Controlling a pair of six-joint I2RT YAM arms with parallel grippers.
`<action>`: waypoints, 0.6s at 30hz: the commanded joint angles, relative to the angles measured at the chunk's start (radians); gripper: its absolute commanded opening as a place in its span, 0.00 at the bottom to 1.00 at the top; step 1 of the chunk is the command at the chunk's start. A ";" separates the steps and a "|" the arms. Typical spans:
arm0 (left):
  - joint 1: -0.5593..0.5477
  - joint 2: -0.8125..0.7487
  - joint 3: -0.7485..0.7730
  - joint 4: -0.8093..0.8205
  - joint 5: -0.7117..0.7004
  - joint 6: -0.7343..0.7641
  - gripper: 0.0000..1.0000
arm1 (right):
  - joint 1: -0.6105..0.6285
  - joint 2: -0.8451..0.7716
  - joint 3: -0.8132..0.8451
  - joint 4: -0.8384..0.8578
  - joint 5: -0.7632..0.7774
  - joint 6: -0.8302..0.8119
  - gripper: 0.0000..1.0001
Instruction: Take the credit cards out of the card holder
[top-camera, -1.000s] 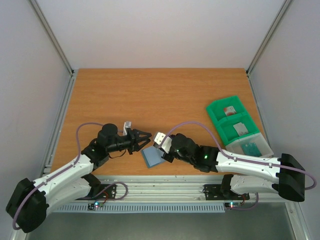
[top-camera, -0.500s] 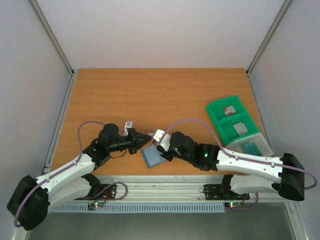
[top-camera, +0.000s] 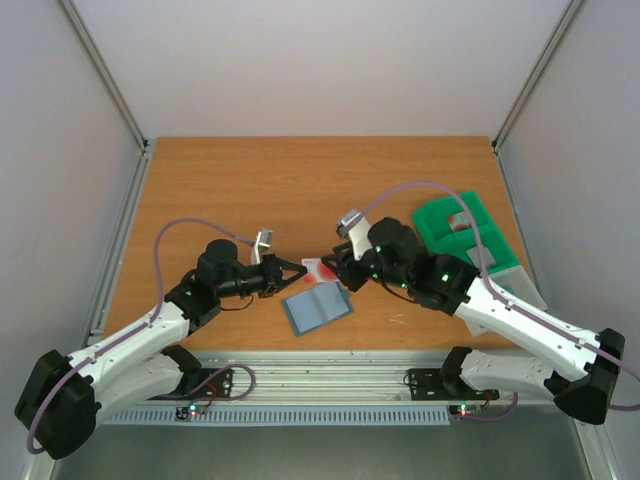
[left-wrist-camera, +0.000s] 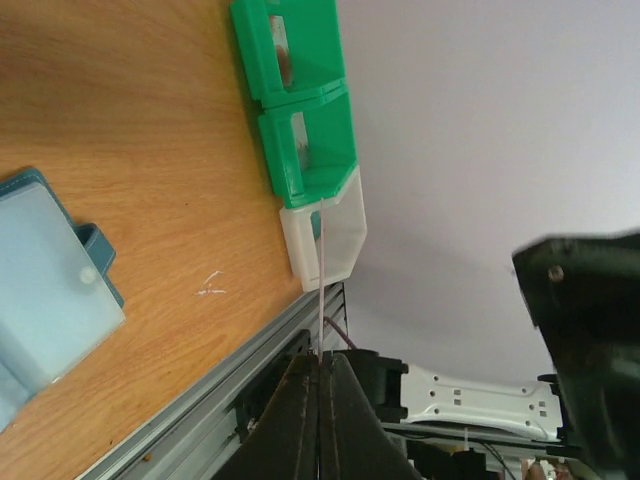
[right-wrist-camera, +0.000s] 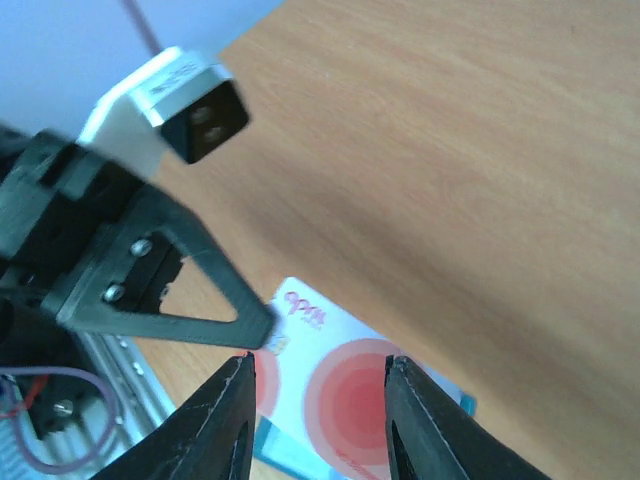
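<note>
A green bin (top-camera: 440, 215) at the right of the top view was half covered by the right arm, and its contents could not be made out. The card holder (top-camera: 316, 308) was laid open on the table (top-camera: 250, 180) at lower centre. Just above it, a red card (top-camera: 322, 270) was clamped in the closed left gripper (top-camera: 298, 271). The right gripper (right-wrist-camera: 320, 362) was held with fingers apart over that card; contact could not be judged.

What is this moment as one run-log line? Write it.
left gripper: shut on red card | right gripper: open, above card | card holder: open flat on table
</note>
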 joint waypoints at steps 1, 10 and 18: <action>0.003 -0.008 0.018 0.004 0.052 0.155 0.01 | -0.158 -0.002 0.020 -0.112 -0.306 0.233 0.36; 0.002 -0.028 0.023 0.029 0.093 0.159 0.00 | -0.320 0.004 -0.081 0.007 -0.610 0.442 0.34; 0.002 -0.050 0.015 0.060 0.070 0.102 0.00 | -0.409 -0.014 -0.188 0.111 -0.710 0.552 0.35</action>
